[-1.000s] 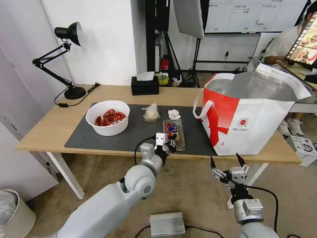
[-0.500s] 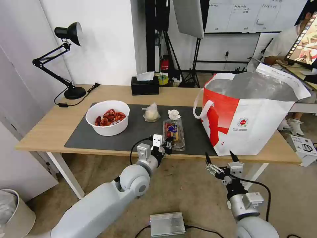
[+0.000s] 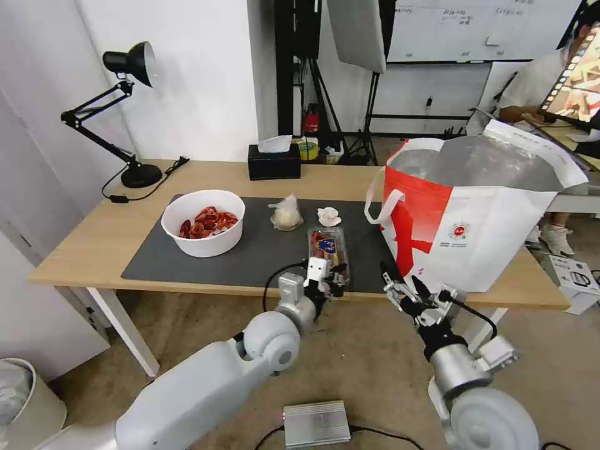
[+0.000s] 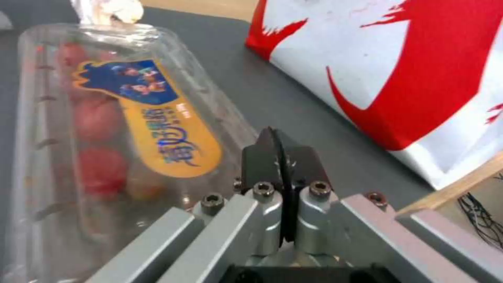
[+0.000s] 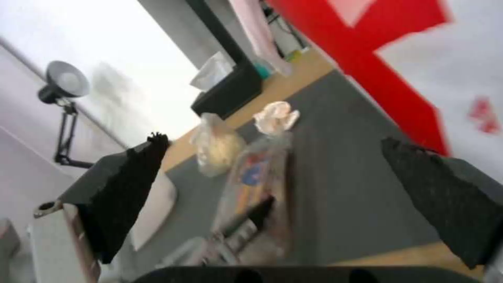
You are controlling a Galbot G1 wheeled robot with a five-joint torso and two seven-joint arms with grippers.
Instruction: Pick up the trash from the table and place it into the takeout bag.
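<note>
The clear clamshell tray (image 3: 327,245) with red bits lies on the dark grey mat (image 3: 250,256), near the table's front edge. My left gripper (image 3: 336,276) is shut at the tray's near end, its fingers (image 4: 278,151) pressed together over the mat beside the tray (image 4: 105,129). My right gripper (image 3: 400,282) is open at the table's front edge, between the tray and the takeout bag (image 3: 481,231). In its wrist view its fingers (image 5: 131,188) frame the tray (image 5: 257,173). The white bowl (image 3: 203,222) of red shells, the knotted clear bag (image 3: 286,214) and the crumpled tissue (image 3: 329,216) lie farther back.
A black tissue box (image 3: 274,161) and a black desk lamp (image 3: 128,112) stand at the back of the light-wood table (image 3: 94,237). A grey metal box (image 3: 317,423) lies on the floor and a white bin (image 3: 25,406) stands at the left.
My right arm has risen and swung left from below the table to its front edge, beside the tray. My left gripper has shifted slightly right, staying shut at the tray's near end.
</note>
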